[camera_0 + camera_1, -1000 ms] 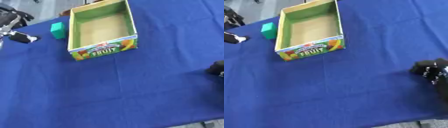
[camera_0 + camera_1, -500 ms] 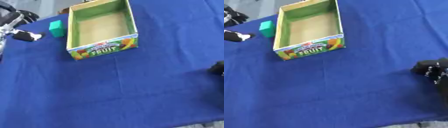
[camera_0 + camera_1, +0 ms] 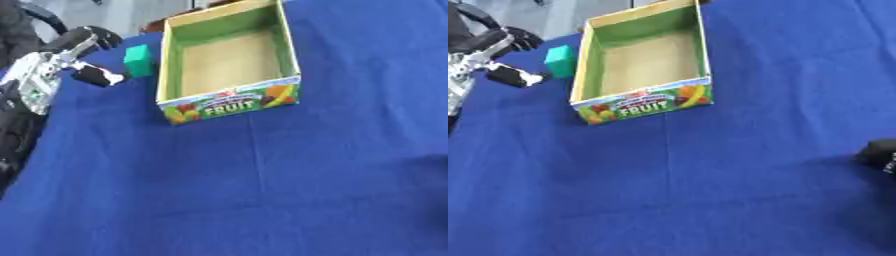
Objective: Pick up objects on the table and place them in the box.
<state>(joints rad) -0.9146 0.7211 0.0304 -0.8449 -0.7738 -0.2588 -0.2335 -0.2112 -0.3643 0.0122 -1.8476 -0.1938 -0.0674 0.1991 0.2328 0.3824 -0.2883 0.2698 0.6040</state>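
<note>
So the blue cloth-covered table [image 3: 262,190] fills pretty much the whole view, and the cardboard box [image 3: 229,62] sits up around 12 o'clock, a bit left of centre. It's open on top, green inside walls, plain tan floor, and the near end has a fruit picture with "FRUIT" printed on it. Inside looks bare as far as I can see. The only loose object I can spot is a small green block [image 3: 138,61] standing on the cloth just outside the box's left wall, at roughly 11 o'clock from the middle of the view. It's close beside the box but I can't tell if it actually touches the wall. The left hand [image 3: 87,55] comes in from the 10 o'clock edge, silver and black, with a dark upper finger [image 3: 98,35] reaching toward the top of the block and a lower white-tipped thumb [image 3: 101,77] pointing at it from below-left, so the fingers are spread apart with a gap between them and nothing pinched. The tips are just beside the block, not clearly on it. The right hand [image 3: 881,154] only shows as a dark blob at the 3 o'clock edge in the right eye view, well apart from the box, and honestly I can't tell how its fingers stand.
</note>
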